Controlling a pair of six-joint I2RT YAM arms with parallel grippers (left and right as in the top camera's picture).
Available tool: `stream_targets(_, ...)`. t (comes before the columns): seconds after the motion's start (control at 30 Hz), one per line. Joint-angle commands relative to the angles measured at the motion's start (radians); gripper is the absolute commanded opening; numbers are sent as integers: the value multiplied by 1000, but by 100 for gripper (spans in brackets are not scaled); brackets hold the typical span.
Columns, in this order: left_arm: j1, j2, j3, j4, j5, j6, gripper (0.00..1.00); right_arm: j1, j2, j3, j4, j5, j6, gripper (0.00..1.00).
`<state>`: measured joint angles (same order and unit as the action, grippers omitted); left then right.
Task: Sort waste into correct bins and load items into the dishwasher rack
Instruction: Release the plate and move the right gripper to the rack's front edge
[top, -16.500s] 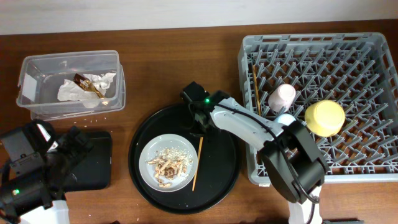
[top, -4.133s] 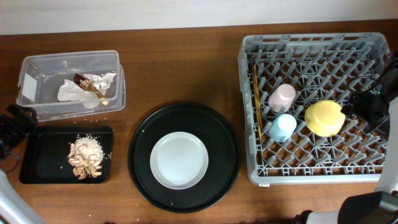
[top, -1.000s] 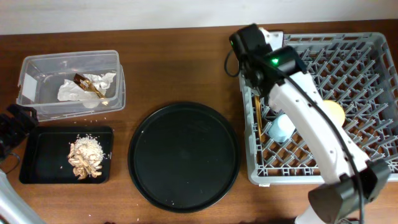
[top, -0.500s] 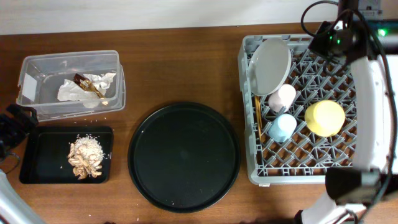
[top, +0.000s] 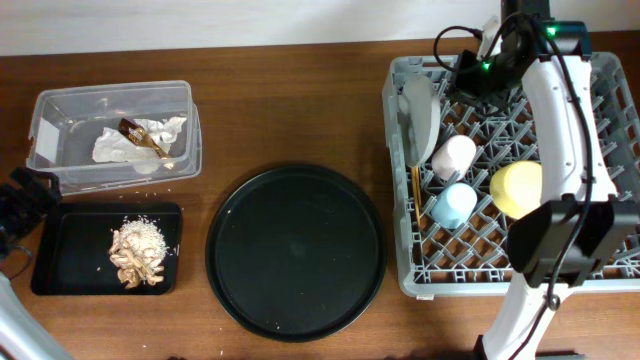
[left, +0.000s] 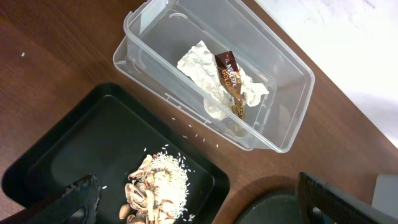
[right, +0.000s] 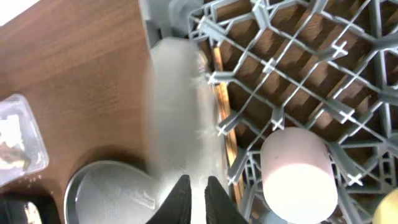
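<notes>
At the far left, the left claw (left: 196, 186) is held wide open with nothing in it. The napkins (top: 125, 145) and brown wrapper (top: 140, 135) are found in the clear tub (top: 50, 120) at upper left. The food scraps (top: 137, 255) are heaped in the shallow black tray (top: 70, 265) below it, so the waste is judged sorted. Nothing is carried by the round black tray (top: 295, 250) at centre. In the dishwasher rack (top: 600, 260) at right, the plate (top: 420, 115) (blurred in the wrist view) is stood on edge at the upper-left corner. Below it are seen the chopsticks (top: 414, 195), pink cup (top: 453, 157), blue cup (top: 455, 205) and yellow bowl (top: 517, 188). The right claw (right: 194, 186) is seen almost closed near the plate, with nothing visibly gripped. Little is judged left beyond the plate being settled.
</notes>
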<state>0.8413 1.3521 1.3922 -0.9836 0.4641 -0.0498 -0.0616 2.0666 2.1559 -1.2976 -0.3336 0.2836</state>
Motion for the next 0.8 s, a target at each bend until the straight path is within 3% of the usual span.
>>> stream_targets(0.0, 6, -4, 3, 2, 10, -6, 99, 3, -205, 23, -38, -22, -27, 19)
stream_targets(0.1, 6, -4, 3, 1, 10, -6, 99, 10, -416, 23, -195, -10, -124, 49)
stream_targets(0.2, 6, -4, 3, 1, 10, -7, 99, 13, -604, -1, -401, 85, -136, 48)
stream_targets(0.3, 6, -4, 3, 1, 10, -7, 99, 55, -814, -148, -401, 83, -136, 49)
stream_targets(0.33, 6, -4, 3, 2, 10, -6, 99, 62, -893, -215, -399, 83, -123, 100)
stream_targets(0.5, 6, -4, 3, 1, 10, -6, 99, 62, -1067, -344, -401, 84, -122, 99)
stream_targets(0.77, 6, -4, 3, 1, 10, -6, 99, 62, -1075, -345, -401, 119, -123, 99)
